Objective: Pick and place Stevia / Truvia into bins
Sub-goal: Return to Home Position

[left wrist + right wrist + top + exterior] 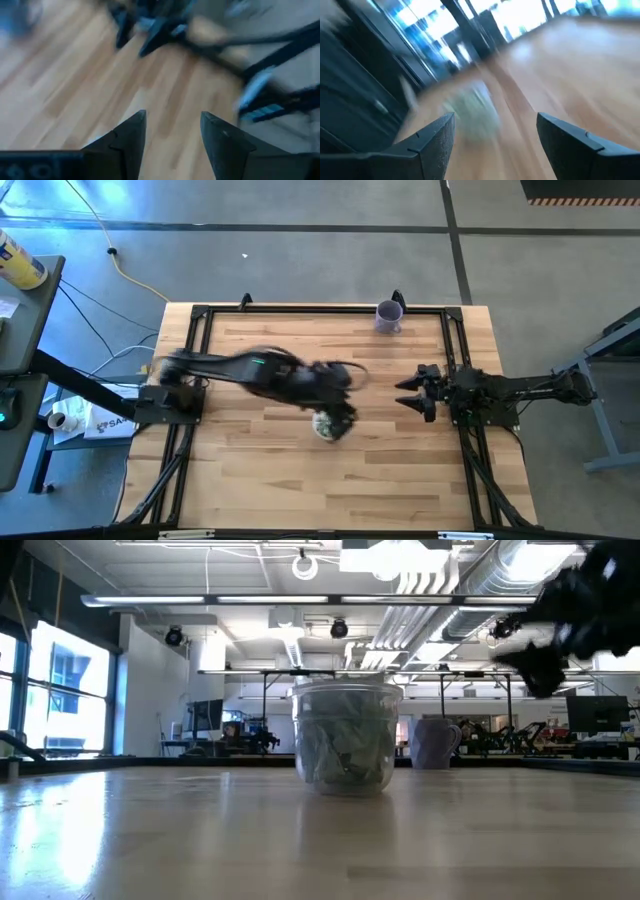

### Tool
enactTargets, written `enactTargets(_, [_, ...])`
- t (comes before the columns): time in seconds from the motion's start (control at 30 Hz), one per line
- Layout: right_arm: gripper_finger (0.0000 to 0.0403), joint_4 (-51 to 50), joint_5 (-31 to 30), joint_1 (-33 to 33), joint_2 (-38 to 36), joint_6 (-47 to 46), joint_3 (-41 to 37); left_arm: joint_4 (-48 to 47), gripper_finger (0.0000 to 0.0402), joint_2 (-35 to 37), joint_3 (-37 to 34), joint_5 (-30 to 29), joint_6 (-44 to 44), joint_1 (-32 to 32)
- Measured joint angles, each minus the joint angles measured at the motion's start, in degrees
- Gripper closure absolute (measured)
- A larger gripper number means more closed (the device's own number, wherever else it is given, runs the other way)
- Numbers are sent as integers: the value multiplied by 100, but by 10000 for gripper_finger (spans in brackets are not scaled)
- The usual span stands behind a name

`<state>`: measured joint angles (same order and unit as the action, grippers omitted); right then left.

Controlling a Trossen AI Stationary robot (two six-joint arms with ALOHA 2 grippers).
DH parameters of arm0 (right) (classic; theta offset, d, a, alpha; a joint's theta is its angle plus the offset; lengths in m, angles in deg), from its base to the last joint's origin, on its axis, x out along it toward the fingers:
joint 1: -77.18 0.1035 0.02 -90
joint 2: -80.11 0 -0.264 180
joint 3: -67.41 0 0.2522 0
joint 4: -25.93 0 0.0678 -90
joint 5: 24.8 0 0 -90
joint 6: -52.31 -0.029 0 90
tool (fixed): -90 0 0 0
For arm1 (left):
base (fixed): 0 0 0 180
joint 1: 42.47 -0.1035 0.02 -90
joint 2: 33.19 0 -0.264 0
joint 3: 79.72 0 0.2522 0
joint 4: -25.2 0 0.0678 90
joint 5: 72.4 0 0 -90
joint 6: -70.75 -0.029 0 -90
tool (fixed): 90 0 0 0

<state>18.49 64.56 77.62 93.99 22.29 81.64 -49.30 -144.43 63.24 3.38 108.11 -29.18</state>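
Note:
The bin, a small clear cup (303,730), stands upright on its base in the middle of the wooden table (300,480). Pale green and white Stevia sachets (346,748) fill it. In the high view the cup (326,426) shows just beside my left gripper (346,406), which hovers above it on its far side. That gripper (172,117) is open, with only bare wood between its fingers. My right gripper (408,395) waits at the table's right side, open (495,120), and points toward the cup (470,112).
A purple cup (389,315) stands at the table's far edge, right of the middle; it also shows behind the clear cup in the low view (435,743). A black frame (200,315) runs round the table's edges. Bare wood lies toward the near edge.

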Motion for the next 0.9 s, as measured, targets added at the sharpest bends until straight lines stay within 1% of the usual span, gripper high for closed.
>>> enactTargets(0.07, [132, 831, 7, 69, -145, 2, 0, 424, 178, 467, -151, -189, -159, 90])
enactTargets(0.1, [132, 1174, 8, 104, -201, 1, 0, 308, 177, 642, -219, -389, -241, 167])
enactTargets(0.13, [132, 1422, 0, 144, -246, 2, 0, 213, 177, 762, -281, -659, -338, 214])
enactTargets(0.17, [132, 1516, 14, 179, -352, 0, 0, 283, 177, 845, -332, -1072, -423, 297])
enactTargets(0.2, [132, 1428, 9, 199, -401, 0, 0, 317, 177, 883, -422, -1542, -442, 387])
enactTargets(0.23, [132, 1249, 14, 208, -411, 1, 0, 232, 177, 904, -548, -1883, -454, 412])
enactTargets(0.27, [132, 933, 13, 210, -474, 2, 0, 211, 177, 902, -702, -2035, -461, 429])
enactTargets(0.3, [132, 584, 11, 219, -514, 0, 0, 319, 177, 896, -901, -2046, -459, 442])
enactTargets(0.37, [132, 27, 7, 216, -545, 1, 0, 757, 177, 872, -1496, -1846, -431, 437])
enactTargets(0.43, [132, -314, 13, 209, -618, 2, 0, 1624, 177, 833, -2222, -1686, -481, 434])
enactTargets(0.47, [132, -405, 11, 208, -623, 2, 0, 2166, 179, 824, -2592, -1443, -620, 432])
enactTargets(0.57, [132, -478, 33, 208, -631, 0, 0, 4124, 195, 850, -3566, -418, -1271, 426])
enactTargets(0.6, [132, -476, 24, 208, -609, 0, 0, 4730, 204, 865, -3868, -190, -1451, 390])
enactTargets(0.67, [132, -485, 32, 208, -598, 0, 0, 5630, 226, 869, -4377, 265, -1710, 312])
enactTargets(0.73, [132, -485, 31, 208, -596, 1, 0, 6169, 251, 865, -4812, 736, -1871, 100])
enactTargets(0.8, [132, -500, 31, 208, -604, 0, 0, 6357, 279, 898, -5113, 1033, -1974, -106])
enactTargets(0.9, [132, -502, 29, 208, -602, 1, 0, 5960, 320, 1181, -5481, 1107, -2164, -301])
